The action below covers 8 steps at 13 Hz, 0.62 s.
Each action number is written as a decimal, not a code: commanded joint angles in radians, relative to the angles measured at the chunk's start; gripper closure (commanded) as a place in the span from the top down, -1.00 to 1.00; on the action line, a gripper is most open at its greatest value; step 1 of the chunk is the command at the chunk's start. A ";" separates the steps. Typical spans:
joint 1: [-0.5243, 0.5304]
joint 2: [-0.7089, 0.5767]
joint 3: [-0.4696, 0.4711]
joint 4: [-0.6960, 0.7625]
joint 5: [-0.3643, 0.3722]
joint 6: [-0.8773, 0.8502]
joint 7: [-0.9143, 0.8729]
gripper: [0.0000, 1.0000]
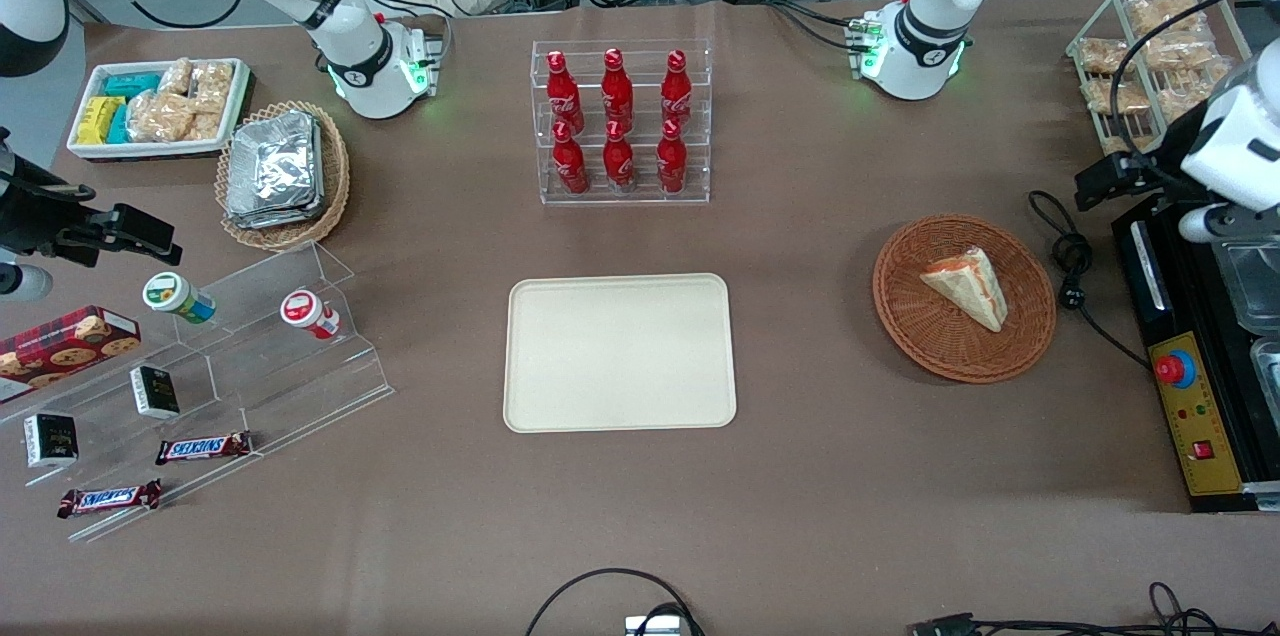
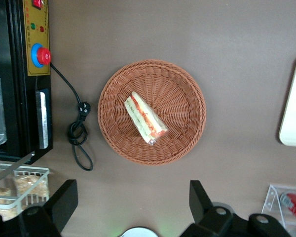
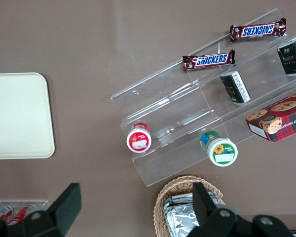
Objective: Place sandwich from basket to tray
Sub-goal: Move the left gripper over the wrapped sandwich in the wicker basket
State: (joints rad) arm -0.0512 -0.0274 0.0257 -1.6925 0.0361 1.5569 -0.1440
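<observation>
Left wrist view: jaws spread wide, holding nothing
Gripper [image 2: 130,202]: high above the basket [image 2: 180,143]
Sandwich [image 2: 145,118]: pale triangular wedge, red and green filling edge showing, lying in the basket
Tray [image 1: 619,352]: cream, on the desk [image 1: 820,476], well apart from the basket

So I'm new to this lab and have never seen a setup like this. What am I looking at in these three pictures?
Two white robot arms stand at a brown table. One picture looks down from the front; the other two come from cameras on each arm's wrist. The working arm's end effector hangs open above a brown woven basket holding a wrapped sandwich. It holds nothing. The job is to move that sandwich to the cream tray, which lies beside the basket, toward the middle of the table. Farther from the front camera stands a clear rack of red bottles. Toward the parked arm's end are clear steps with chocolate bars and small jars.
</observation>
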 commanded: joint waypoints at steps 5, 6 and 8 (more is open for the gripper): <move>-0.010 -0.098 0.000 -0.313 -0.030 0.267 -0.327 1.00; -0.010 -0.109 0.002 -0.366 -0.030 0.319 -0.347 1.00; -0.010 -0.127 0.002 -0.476 -0.030 0.432 -0.376 1.00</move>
State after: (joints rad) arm -0.0514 -0.0892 0.0229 -2.0338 0.0172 1.8875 -0.4736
